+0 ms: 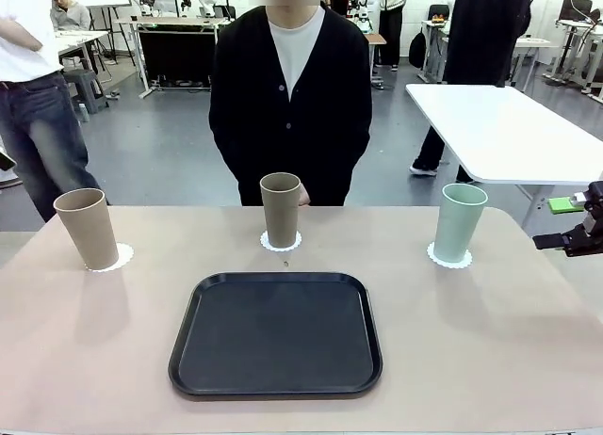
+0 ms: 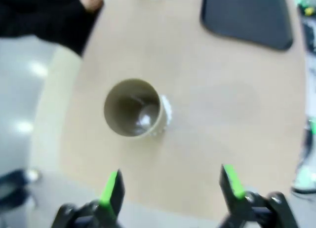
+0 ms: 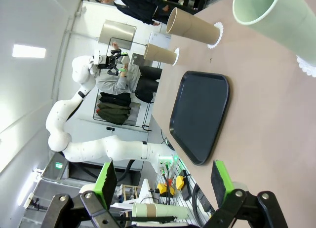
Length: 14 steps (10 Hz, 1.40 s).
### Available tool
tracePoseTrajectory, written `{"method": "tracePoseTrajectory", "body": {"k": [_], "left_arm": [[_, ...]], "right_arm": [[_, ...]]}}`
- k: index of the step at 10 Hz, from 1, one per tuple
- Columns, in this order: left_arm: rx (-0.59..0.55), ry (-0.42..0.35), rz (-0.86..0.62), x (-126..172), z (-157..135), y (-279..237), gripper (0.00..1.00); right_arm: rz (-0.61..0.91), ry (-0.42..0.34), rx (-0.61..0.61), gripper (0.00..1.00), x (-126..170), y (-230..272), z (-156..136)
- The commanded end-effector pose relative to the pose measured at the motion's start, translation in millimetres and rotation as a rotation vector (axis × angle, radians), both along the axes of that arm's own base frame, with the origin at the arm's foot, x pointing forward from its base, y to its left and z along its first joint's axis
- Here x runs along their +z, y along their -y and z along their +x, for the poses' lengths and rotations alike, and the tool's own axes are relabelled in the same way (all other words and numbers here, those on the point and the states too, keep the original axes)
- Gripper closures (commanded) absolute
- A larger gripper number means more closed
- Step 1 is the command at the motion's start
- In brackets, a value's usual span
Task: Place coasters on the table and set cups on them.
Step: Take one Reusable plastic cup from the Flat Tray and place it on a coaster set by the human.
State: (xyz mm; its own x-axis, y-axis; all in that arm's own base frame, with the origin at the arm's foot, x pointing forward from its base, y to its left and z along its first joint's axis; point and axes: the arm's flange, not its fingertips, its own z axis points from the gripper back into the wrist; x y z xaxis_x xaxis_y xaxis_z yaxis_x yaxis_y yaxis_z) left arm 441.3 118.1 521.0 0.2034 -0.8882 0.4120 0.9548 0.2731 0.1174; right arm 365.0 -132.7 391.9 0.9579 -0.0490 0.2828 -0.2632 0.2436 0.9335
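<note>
- Cups: three tall tapered matte tumblers, no handles. Two tan-brown: one [image 1: 86, 228] at the table's left, one [image 1: 280, 209] at far centre before the person [image 1: 290, 96]. One pale mint green [image 1: 459, 221] at the table's right, nearest the right gripper [image 1: 575, 237], standing apart from it toward the table's middle.
- Coasters: three small round white doilies, scalloped lacy edges, each slightly wider than the cup base. One [image 1: 121, 258] under the left tan cup, showing mostly on one side of the base; one [image 1: 281, 243] under the centre tan cup; one [image 1: 449, 259] under the mint cup. All three cups upright, each on its coaster.
- Table [image 1: 490, 341]: beige-tan, flat, rounded corners.
- Tray [image 1: 276, 333]: black, rounded corners, lying flat at table centre, below the centre cup, touching no cup.
- Left gripper [image 2: 170, 186]: fingers with green pads spread wide, nothing between them; above the table edge, the left tan cup [image 2: 132, 108] ahead of it and seen from above, interior bare, doily edge [image 2: 167, 112] peeking out at one side. View blurred.
- Right gripper, wrist view [image 3: 163, 181]: fingers spread wide, nothing held; mint cup [image 3: 276, 18] ahead and to one side, its doily [image 3: 307, 67] partly seen, tray [image 3: 200, 117] straight ahead, both tan cups farther off.
- Brands, labels, writing: none legible on cups, coasters or tray.
</note>
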Motion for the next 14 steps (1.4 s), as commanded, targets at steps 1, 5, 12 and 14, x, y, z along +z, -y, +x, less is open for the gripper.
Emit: {"method": "tracePoseTrajectory", "body": {"k": [1,5,12,14], "left_arm": [[0.149,-0.026,0.094,-10.6,-12.5,36.9,0.0],[0.115,-0.014,0.084,-6.3,-10.1,36.9,0.0],[0.293,-0.171,-0.122,-9.8,-32.2,38.6,0.0],[0.529,-0.341,-0.287,-38.7,-83.2,30.5,0.0]], "right_arm": [[-0.001,0.001,0.0,0.0,-0.2,-0.3,1.3],[-0.001,0.001,0.0,0.0,-0.2,-0.3,1.3],[-0.001,0.001,0.0,0.0,-0.2,-0.3,1.3],[-0.001,0.001,0.0,0.0,-0.2,-0.3,1.3]]}}
